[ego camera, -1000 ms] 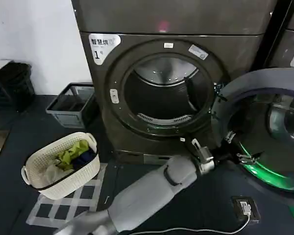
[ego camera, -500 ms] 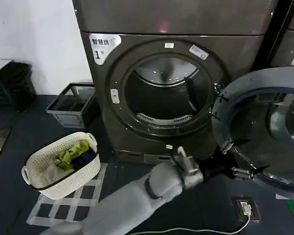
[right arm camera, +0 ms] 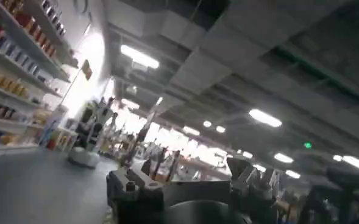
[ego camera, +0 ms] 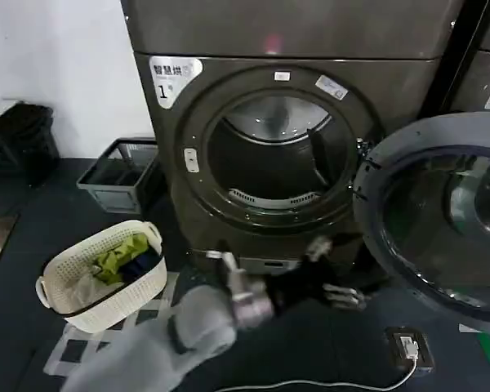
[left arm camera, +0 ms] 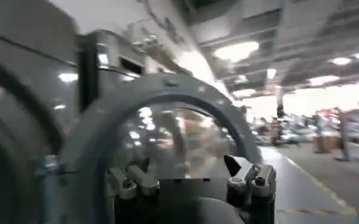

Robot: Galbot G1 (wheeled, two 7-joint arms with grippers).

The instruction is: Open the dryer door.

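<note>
The bronze-grey dryer (ego camera: 294, 33) fills the middle of the head view, its steel drum (ego camera: 278, 122) exposed. The dryer door (ego camera: 441, 131) is swung wide to the right, with its grey inner face and dark glass turned toward me. My left gripper (ego camera: 343, 296) hovers low in front of the machine, left of the door's lower rim and apart from it. In the left wrist view that gripper (left arm camera: 188, 176) is open and holds nothing, with the door's grey ring (left arm camera: 94, 122) beyond it. My right gripper (right arm camera: 188, 176) is open and faces the room's ceiling and shelves.
On the floor at left sits a cream laundry basket (ego camera: 102, 273) holding clothes, with a grey crate (ego camera: 118, 175) behind it. A second machine (ego camera: 482, 73) stands at the right edge. A socket box with a white cable (ego camera: 408, 347) lies on the floor below the door.
My left arm has pulled back leftward and lower, taking the gripper away from the door's lower rim. The door stays wide open.
</note>
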